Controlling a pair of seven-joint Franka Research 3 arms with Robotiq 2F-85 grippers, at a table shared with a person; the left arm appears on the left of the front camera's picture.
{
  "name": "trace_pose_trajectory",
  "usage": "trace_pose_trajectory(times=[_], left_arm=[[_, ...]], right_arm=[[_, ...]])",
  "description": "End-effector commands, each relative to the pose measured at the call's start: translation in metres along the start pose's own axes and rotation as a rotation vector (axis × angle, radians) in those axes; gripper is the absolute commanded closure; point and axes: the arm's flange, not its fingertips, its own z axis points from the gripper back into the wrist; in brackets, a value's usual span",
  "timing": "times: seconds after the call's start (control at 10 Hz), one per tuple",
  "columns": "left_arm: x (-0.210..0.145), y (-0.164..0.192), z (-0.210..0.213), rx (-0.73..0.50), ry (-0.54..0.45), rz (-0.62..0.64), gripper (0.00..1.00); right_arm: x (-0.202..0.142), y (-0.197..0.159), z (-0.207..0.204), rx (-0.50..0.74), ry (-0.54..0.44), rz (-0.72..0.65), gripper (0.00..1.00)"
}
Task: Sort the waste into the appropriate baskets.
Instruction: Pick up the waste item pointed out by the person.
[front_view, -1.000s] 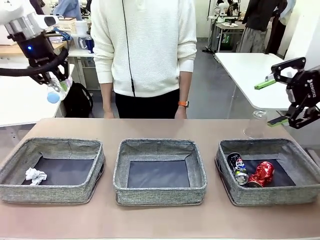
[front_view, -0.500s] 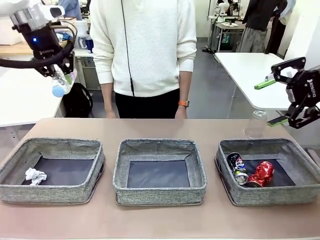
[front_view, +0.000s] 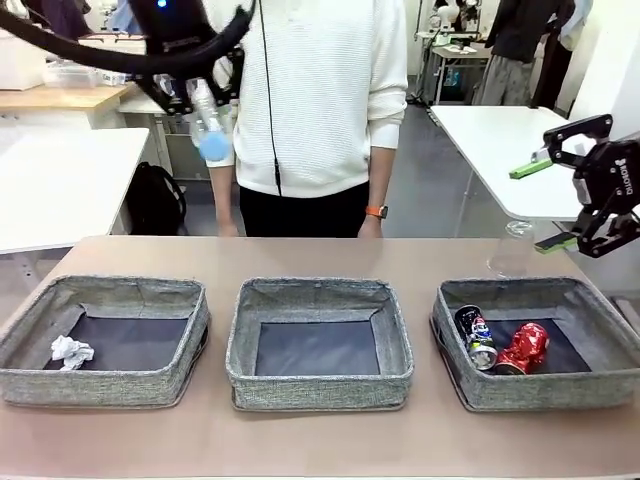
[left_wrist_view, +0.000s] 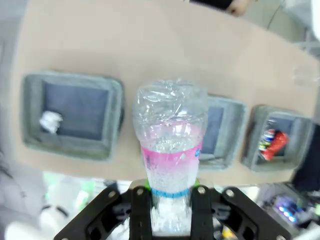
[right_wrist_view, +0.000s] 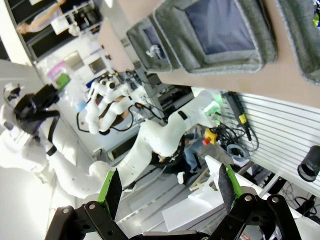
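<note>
Paper ball (front_view: 71, 351) in left basket (front_view: 100, 385), cans (front_view: 478, 338) in right basket (front_view: 540, 392); bottle (left_wrist_view: 170, 135) in left hand (left_wrist_view: 170, 200), right hand (front_view: 545, 205) agape.

The only lettering I am managing to read is sitting on the black housing behind the right fingers (front_view: 530, 168). Small white capitals, running sideways in the front view, are spelling ROBOTIS. The clear plastic bottle (left_wrist_view: 170, 125) is wearing a pink label band (left_wrist_view: 170, 156), but no word on it is coming through; it is showing as plain colour. The dark can (front_view: 477, 338) lying in the right-hand basket (front_view: 545, 390) is carrying red, white and blue print that is looking too small to read. The crushed red can (front_view: 524, 348) beside it is giving up no legible letters either.
</note>
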Motion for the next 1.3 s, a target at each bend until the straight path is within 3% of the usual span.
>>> trace_pose_trajectory(times=[0.0, 0.2, 0.5, 0.8, 1.0, 1.2], left_arm=[[-0.001, -0.043, 0.016, 0.003, 0.070, 0.005, 0.78], [-0.005, -0.085, 0.037, 0.030, 0.169, 0.029, 0.78], [-0.015, -0.117, 0.048, -0.004, 0.196, 0.007, 0.78], [-0.019, -0.123, 0.055, -0.016, 0.183, -0.074, 0.78], [-0.015, -0.118, 0.059, -0.026, 0.229, -0.078, 0.78], [-0.026, -0.123, 0.049, -0.035, 0.197, -0.059, 0.78]], right_arm=[[-0.001, 0.005, 0.000, 0.014, 0.005, -0.018, 0.00], [-0.001, 0.005, 0.000, 0.014, 0.005, -0.018, 0.00], [-0.001, 0.005, 0.000, 0.014, 0.005, -0.018, 0.00], [-0.001, 0.005, 0.000, 0.014, 0.005, -0.018, 0.00], [-0.001, 0.005, 0.000, 0.014, 0.005, -0.018, 0.00], [-0.001, 0.005, 0.000, 0.014, 0.005, -0.018, 0.00]])
